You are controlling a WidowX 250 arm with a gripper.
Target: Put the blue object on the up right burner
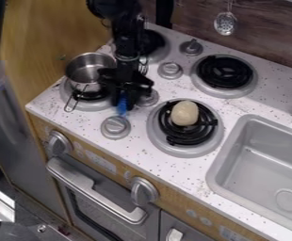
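Gray sink nearest the camera, well apart from the gripper, toward the lower right of it in the view. Gripper hangs pointing down over the speckled counter, clenched on the blue object, which pokes out below the fingers. Whether its lower end touches the counter: cannot tell.

Just below the gripper in the view, a round knob; another knob close on its right. Farther right, near burner with a pale, egg-shaped item resting on the black coil. Up and right of the gripper, the upper right burner, nothing on its coil.

Left of the gripper and just beside it: metal pot, upright over the left burner. Behind the gripper, upper left burner, partly hidden by the arm. Slotted utensil hangs beyond, up and right.
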